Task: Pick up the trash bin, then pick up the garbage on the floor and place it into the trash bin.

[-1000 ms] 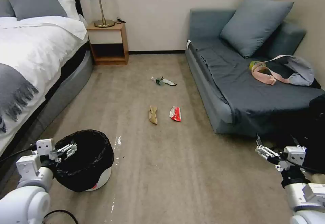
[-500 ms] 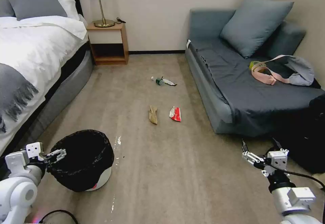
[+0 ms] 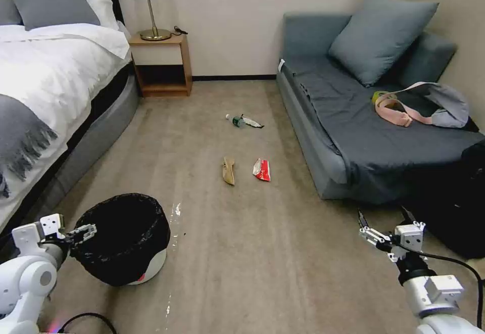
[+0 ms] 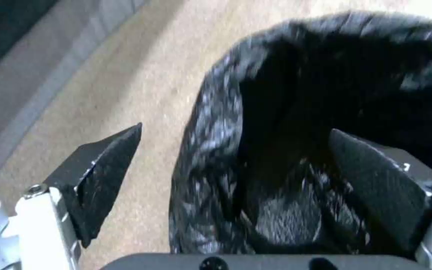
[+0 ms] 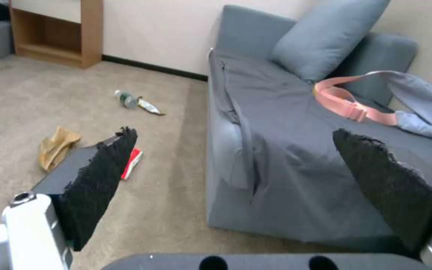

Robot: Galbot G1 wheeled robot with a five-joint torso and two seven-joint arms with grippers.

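Note:
The trash bin (image 3: pixel 124 238), lined with a crinkly black bag over a pale base, stands on the carpet at the near left. My left gripper (image 3: pixel 87 233) is open at the bin's left rim. In the left wrist view the rim of the trash bin (image 4: pixel 216 123) runs between the left gripper (image 4: pixel 233 131) fingers, one outside and one inside. The garbage lies farther out: a tan wrapper (image 3: pixel 228 171), a red-and-white packet (image 3: pixel 261 170), a small bottle (image 3: pixel 236 120) and a snack wrapper (image 3: pixel 252 123). My right gripper (image 3: pixel 383 219) hangs open and empty by the sofa's front.
A bed (image 3: pixel 45 86) runs along the left and a wooden nightstand (image 3: pixel 161 66) with a lamp stands at the back. The grey sofa (image 3: pixel 364 122) on the right holds a pink-strapped bag (image 3: pixel 429 104). A black object (image 3: pixel 462 207) sits beside my right arm.
My left gripper drew back from over the bin's mouth to its left rim and lower. My right arm swung left and lower. The bin and the litter stayed put.

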